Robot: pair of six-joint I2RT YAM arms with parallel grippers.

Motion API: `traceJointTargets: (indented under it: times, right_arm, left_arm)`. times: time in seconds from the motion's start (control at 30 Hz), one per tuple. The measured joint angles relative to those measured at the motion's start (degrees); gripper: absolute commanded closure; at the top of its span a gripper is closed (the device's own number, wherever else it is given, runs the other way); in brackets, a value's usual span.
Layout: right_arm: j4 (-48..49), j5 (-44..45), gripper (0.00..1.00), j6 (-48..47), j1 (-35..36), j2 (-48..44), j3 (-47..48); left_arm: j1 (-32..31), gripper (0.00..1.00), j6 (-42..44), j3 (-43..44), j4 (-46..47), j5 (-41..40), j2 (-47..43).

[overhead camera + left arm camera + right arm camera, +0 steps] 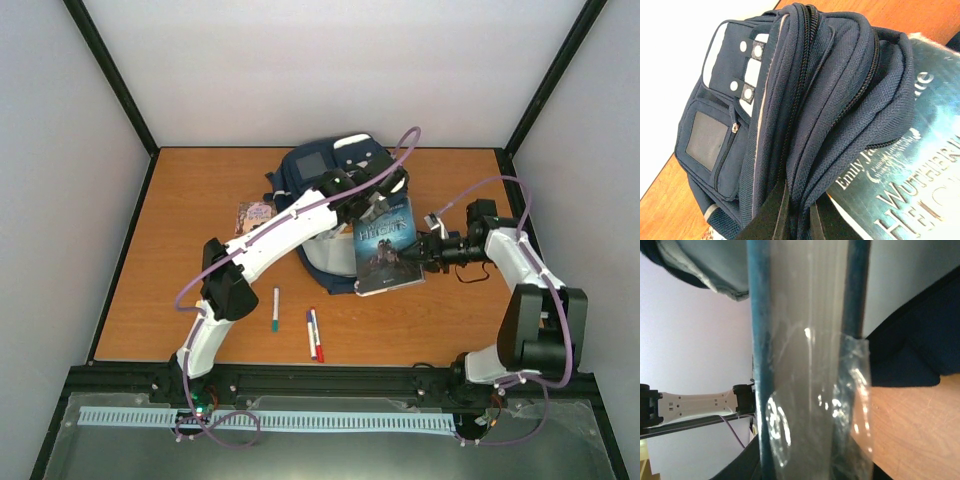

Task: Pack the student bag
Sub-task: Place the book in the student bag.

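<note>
The navy student bag (pixel 318 178) lies at the back middle of the table, its pale-lined mouth facing the near side. My left gripper (pixel 375 197) is shut on a fold of the bag's fabric by the zippers (pixel 805 100), with dark fingers (pixel 767 220) either side of the fold. My right gripper (pixel 425 250) is shut on the edge of a plastic-wrapped book (pixel 385 245), titled Wuthering Heights, held tilted at the bag's right side. In the right wrist view the book's page edge (pixel 805 365) fills the middle and the bag (pixel 910 350) lies behind it.
A small book (pixel 255 215) lies left of the bag. A green-tipped marker (pixel 275 308) and two pens (pixel 314 335) lie on the wooden table (pixel 170 250) near the front. Black frame posts and white walls close in the sides.
</note>
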Motion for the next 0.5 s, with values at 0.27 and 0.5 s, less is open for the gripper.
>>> traceJointTargets:
  times: [0.27,0.5]
  right_arm:
    - [0.0,-0.4,0.97,-2.2,0.3,6.0,2.8]
    - [0.7,-1.9,0.97,-3.3,0.5,6.3,3.1]
  left_arm:
    - [0.2,0.99,0.0,0.0,0.0,1.3,-1.2]
    - [0.3,0.99,-0.1,0.0,0.0,1.3,-1.7]
